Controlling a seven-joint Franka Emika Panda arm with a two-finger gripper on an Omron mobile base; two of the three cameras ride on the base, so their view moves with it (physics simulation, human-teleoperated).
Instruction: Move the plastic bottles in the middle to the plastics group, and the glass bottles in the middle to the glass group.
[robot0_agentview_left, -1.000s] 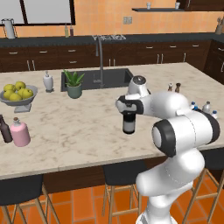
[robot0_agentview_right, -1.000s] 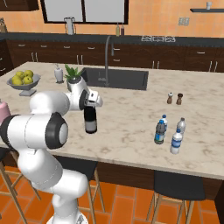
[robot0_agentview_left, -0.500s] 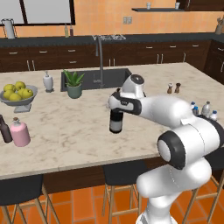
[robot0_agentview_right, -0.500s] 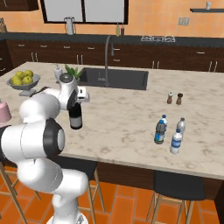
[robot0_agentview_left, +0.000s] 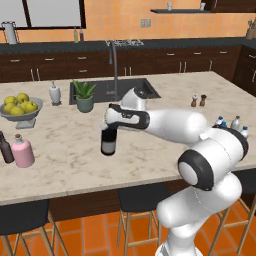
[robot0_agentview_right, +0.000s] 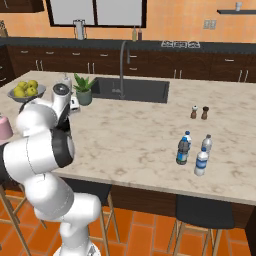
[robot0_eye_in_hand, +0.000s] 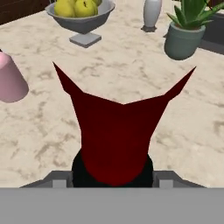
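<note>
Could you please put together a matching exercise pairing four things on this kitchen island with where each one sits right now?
Things:
1. tall dark wine bottle with red neck foil
2. squat pink flask with a cork-coloured stopper
3. grey bowl of yellow fruit
4. brown salt and pepper shakers

Places:
A. far left part of the counter, beside the white ceramic dispenser
B. right of the sink
C. held in the end effector
D. left front, next to a small dark brown bottle

Pairs: 1-C, 2-D, 3-A, 4-B
</note>
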